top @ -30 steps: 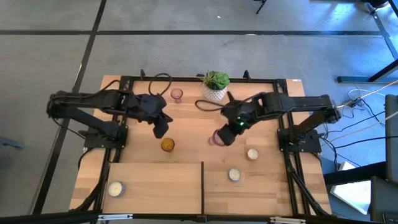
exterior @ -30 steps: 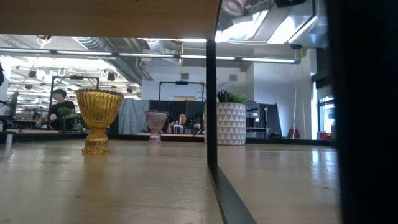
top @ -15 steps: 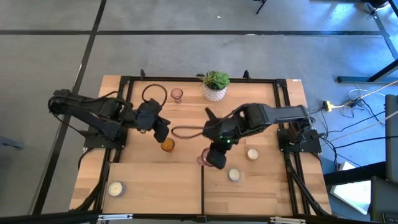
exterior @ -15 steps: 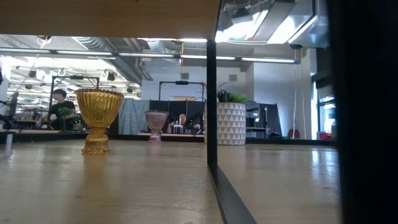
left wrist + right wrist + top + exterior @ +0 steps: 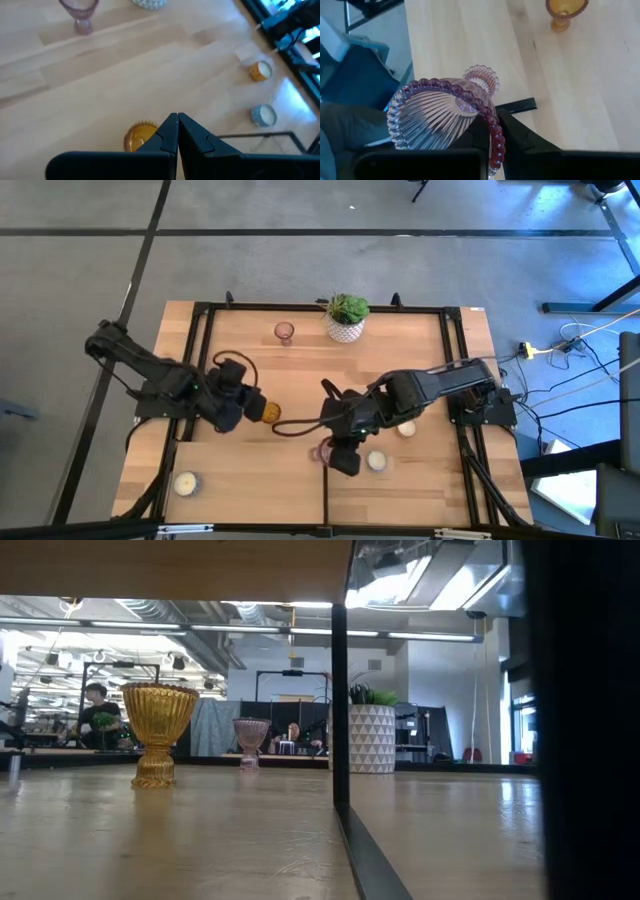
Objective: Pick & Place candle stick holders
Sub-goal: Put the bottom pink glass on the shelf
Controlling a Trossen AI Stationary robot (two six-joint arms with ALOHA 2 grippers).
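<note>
The right arm's fingers (image 5: 335, 452) are carrying a pink glass holder (image 5: 447, 112) from mid-table toward the front edge, pinching its beaded rim so it is hanging tilted; placing looks near. The left arm's fingers (image 5: 252, 406), closed and empty, are moving down and frontward beside the amber holder (image 5: 270, 412).

we see the right pincer (image 5: 338, 457) carry the pink holder (image 5: 322, 452) nearer the front edge — left pincer (image 5: 252, 408) moved frontward and lower.
</note>
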